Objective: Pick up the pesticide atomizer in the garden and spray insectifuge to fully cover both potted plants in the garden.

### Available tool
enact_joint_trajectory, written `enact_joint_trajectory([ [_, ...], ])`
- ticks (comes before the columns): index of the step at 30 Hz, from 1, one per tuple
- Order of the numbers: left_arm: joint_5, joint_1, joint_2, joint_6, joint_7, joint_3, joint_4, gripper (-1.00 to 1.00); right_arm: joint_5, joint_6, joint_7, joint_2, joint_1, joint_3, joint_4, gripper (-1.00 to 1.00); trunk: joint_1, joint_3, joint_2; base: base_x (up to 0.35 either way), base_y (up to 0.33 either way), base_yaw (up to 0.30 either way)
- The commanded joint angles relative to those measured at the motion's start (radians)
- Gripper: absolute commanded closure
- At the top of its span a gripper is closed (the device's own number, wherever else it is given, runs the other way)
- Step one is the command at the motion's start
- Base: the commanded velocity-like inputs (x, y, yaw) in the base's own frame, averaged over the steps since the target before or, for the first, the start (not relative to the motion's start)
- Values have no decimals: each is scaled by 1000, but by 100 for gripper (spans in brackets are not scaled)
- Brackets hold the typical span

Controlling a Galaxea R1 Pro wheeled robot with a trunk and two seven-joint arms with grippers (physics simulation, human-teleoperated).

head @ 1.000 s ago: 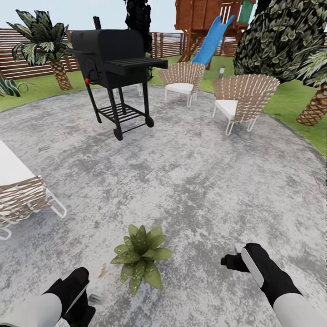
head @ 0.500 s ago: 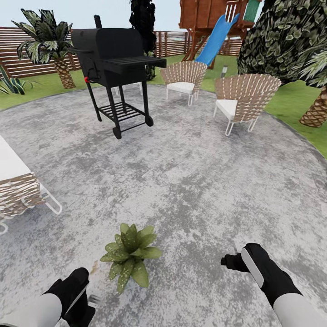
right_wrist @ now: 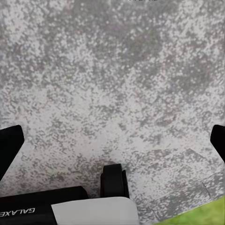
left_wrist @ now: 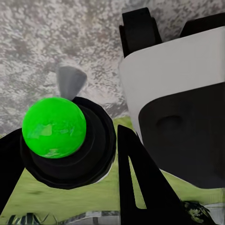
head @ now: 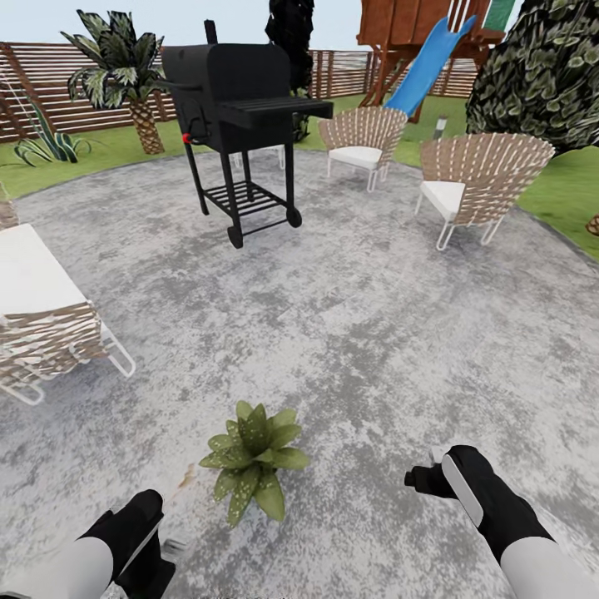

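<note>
The robot holds the spray bottle in its left hand; one potted plant (head: 249, 462) sits between its left hand (head: 141, 541) and its open, empty right hand (head: 433, 478).

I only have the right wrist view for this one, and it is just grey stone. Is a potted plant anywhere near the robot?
Observer: Yes. One potted plant sits on the patio just ahead, between the two arms.
Reviewer: Where is the right gripper relative to it?
Observer: The right gripper hovers to the plant's right, apart from it.
Reviewer: What is farther out?
Observer: A black grill stands across the patio, with a wicker chair to its right.
</note>
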Motion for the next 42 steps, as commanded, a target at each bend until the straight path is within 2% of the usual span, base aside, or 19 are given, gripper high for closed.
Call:
enact_joint_trajectory([
  [1,-11,0,0,2,-11,-2,-1,100,-11,3,-10,-1,0,4,-1,-100,0,-2,0,0,0,205],
  [6,-10,0,0,2,-13,3,-1,100,-10,2,-10,-1,0,4,-1,-100,0,-7,0,0,0,205],
  [7,-10,0,0,2,-13,12,-1,100,-10,2,-10,-1,0,4,-1,-100,0,-8,0,0,0,205],
  [8,-10,0,0,2,-12,44,-1,100,-10,3,-10,-1,0,4,-1,-100,0,-9,0,0,0,205],
  [10,-11,0,0,2,-11,79,-1,100,-10,3,-10,-1,0,4,-1,-100,0,-12,0,0,0,205],
  [13,-11,0,0,2,-10,103,-1,100,-10,2,-10,-1,0,4,-1,-100,0,-15,0,0,0,205],
  [22,-12,0,0,2,-10,107,-2,100,-10,2,-10,-1,0,4,-1,-100,0,-19,0,0,-14,77],
  [32,-14,0,0,5,-8,105,-1,100,-10,2,-10,-1,0,4,0,-100,0,-19,0,2,-310,6],
  [37,-14,0,0,5,-8,105,-1,100,-11,2,-9,-1,0,4,0,-100,0,-23,0,90,-324,159],
  [42,-14,0,0,5,-8,106,-1,100,-11,2,-10,-1,0,4,0,-100,0,-25,0,21,-65,81],
])
